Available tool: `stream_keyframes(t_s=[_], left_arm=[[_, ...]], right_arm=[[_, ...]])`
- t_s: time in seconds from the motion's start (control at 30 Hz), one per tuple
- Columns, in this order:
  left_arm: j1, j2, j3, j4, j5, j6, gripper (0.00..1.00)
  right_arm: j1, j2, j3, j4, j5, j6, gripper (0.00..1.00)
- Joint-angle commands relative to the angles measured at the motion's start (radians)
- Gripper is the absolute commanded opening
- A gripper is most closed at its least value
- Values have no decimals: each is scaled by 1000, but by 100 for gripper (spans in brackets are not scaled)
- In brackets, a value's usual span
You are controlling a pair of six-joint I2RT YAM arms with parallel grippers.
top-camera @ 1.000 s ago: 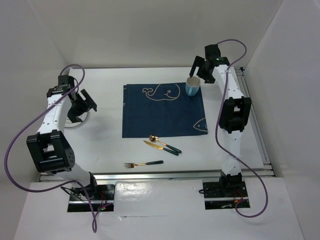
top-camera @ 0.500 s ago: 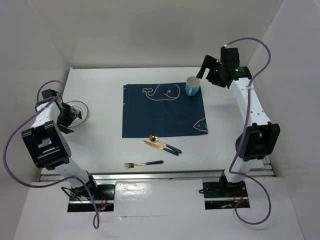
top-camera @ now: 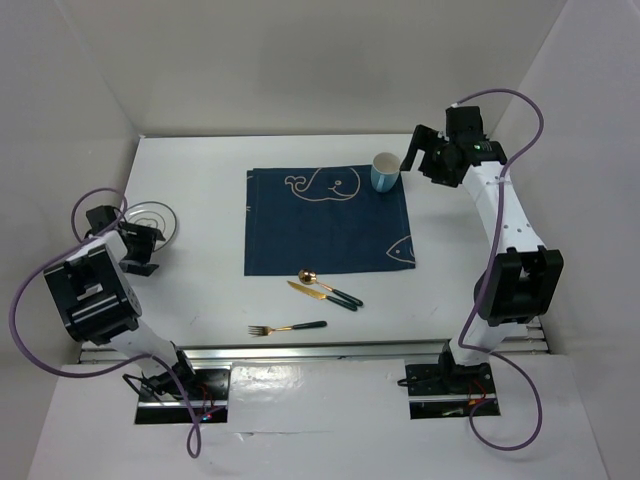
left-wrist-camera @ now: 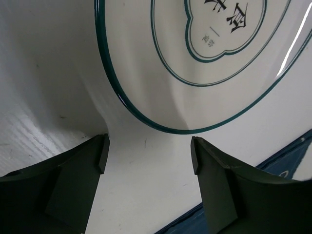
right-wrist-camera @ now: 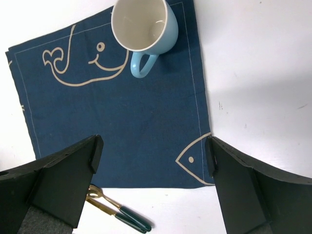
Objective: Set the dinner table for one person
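Left gripper (left-wrist-camera: 148, 155) spread wide at the left-edge plate (left-wrist-camera: 161, 58), go in low and straddle its rim; right gripper (right-wrist-camera: 153, 148) wide too

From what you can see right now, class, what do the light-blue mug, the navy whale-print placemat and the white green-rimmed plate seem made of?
Light-blue mug: probably glazed ceramic; thick smooth walls, slightly shiny white inside.
Navy whale-print placemat: cloth, matte, with a stitched border line.
White green-rimmed plate: likely glazed ceramic or porcelain; bright reflections streak its surface.
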Motion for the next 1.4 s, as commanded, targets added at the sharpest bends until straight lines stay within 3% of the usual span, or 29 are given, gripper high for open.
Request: stream_keyframes(t_s=[0.0, 0.2, 0.5, 0.93, 1.07, 1.2, 1.37], left_arm=[[6, -35, -64, 144, -25, -73, 86], [6, -25, -98, 242, -59, -95, 81], [-23, 35, -52, 232, -86, -104, 68], [-178, 176, 100, 186, -60, -7, 62], [-224, 129, 128, 148, -60, 37, 66], [-294, 43, 189, 69, -214, 103, 67], [-314, 72, 328, -99, -381, 155, 67]], right_arm=[[-1, -58, -3, -21, -9, -5, 99], [-1, -36, 17, -41, -9, -16, 99], [-1, -7, 8, -41, -19, -16, 99], [17, 13, 27, -51, 10, -16, 99], [17, 13, 27, -51, 10, -16, 99], [17, 13, 27, -51, 10, -16, 99], [27, 13, 17, -51, 10, -16, 99]])
